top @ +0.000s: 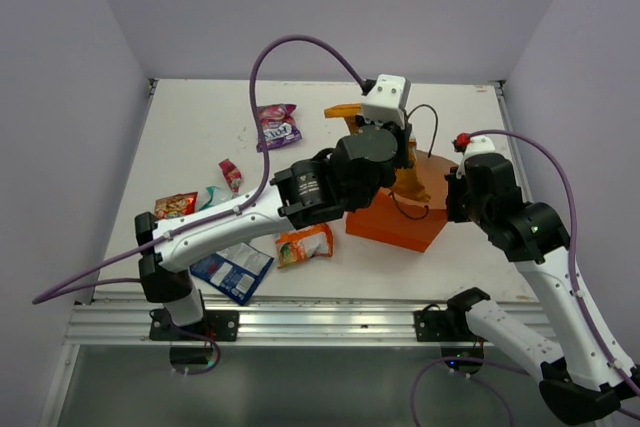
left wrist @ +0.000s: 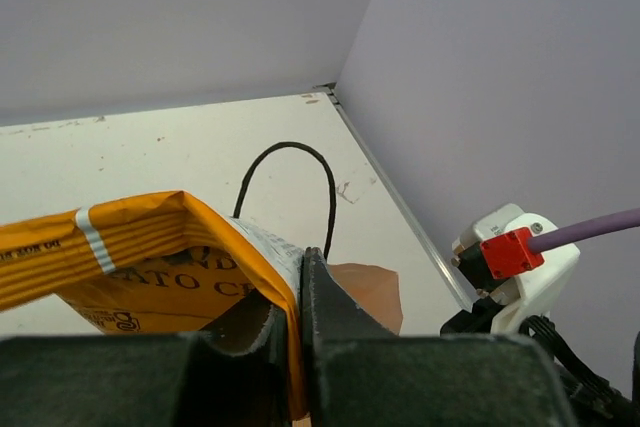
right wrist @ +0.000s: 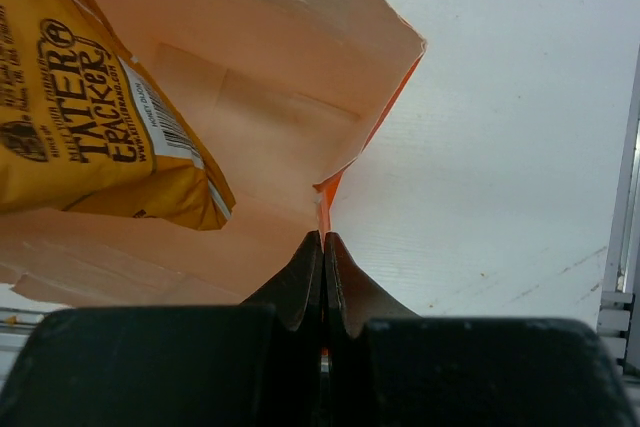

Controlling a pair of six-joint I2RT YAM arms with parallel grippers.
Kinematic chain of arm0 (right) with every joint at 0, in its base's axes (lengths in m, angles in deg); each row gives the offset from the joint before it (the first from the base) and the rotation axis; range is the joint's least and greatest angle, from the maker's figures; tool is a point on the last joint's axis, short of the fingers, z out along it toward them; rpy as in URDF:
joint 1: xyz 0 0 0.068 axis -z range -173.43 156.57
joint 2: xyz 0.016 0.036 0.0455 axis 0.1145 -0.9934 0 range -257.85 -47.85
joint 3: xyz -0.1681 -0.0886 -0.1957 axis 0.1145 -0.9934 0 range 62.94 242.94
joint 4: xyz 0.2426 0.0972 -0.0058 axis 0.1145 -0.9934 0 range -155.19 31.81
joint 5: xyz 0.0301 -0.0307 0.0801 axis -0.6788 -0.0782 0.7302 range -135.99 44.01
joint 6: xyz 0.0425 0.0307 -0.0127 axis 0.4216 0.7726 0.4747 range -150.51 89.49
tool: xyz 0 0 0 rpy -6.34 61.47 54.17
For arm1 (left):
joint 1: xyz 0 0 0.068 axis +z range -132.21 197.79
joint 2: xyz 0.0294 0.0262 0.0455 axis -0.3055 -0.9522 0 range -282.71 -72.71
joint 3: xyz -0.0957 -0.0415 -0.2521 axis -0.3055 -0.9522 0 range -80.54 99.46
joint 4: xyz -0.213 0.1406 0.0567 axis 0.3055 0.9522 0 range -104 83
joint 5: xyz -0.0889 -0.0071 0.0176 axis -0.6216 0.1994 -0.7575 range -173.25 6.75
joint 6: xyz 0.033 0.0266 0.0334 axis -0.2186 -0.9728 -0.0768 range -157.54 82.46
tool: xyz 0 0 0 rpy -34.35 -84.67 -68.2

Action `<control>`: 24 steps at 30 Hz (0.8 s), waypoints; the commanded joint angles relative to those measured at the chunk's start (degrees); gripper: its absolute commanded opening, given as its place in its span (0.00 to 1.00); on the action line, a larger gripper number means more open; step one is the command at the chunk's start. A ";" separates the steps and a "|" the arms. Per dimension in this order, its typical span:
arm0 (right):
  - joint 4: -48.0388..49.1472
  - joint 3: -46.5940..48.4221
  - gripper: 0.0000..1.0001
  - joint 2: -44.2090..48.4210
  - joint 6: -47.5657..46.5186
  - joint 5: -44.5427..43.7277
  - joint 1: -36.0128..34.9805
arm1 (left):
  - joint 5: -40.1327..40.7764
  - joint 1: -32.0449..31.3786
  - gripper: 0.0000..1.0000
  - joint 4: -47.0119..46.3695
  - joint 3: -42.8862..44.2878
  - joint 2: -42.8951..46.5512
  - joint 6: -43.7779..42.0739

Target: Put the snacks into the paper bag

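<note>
The orange paper bag (top: 395, 225) stands upright, right of the table's middle, its mouth facing up. My right gripper (top: 453, 185) is shut on the bag's rim, which shows in the right wrist view (right wrist: 372, 112) just past the gripper (right wrist: 323, 239). My left gripper (top: 398, 152) is shut on the orange-yellow packet (top: 343, 110) and holds it at the bag's mouth. The left wrist view shows that gripper (left wrist: 302, 259) pinching the packet's edge (left wrist: 150, 257), with the black cord handle (left wrist: 290, 177) beyond. The packet (right wrist: 90, 117) hangs against the bag's pale inside (right wrist: 260, 97).
Other packets lie on the table to the left: purple-pink (top: 277, 125), small red (top: 231, 175), orange-red (top: 176, 205), teal (top: 209, 196), dark blue (top: 232, 269), orange-green (top: 305, 243). Walls close the back and sides. The right arm's wrist (left wrist: 510, 267) is close beside my left gripper.
</note>
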 commanded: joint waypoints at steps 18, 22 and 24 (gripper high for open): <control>1.03 0.10 0.00 0.31 -0.52 2.13 -0.20 | 20.91 -5.74 0.75 14.64 -5.16 15.69 8.49; 0.77 0.27 0.00 0.83 -0.51 2.57 -0.20 | 13.00 10.98 0.80 43.80 -25.40 23.28 47.66; 0.77 0.36 0.00 0.83 -0.43 2.74 -0.20 | 9.00 14.82 0.81 48.11 -33.27 24.86 53.33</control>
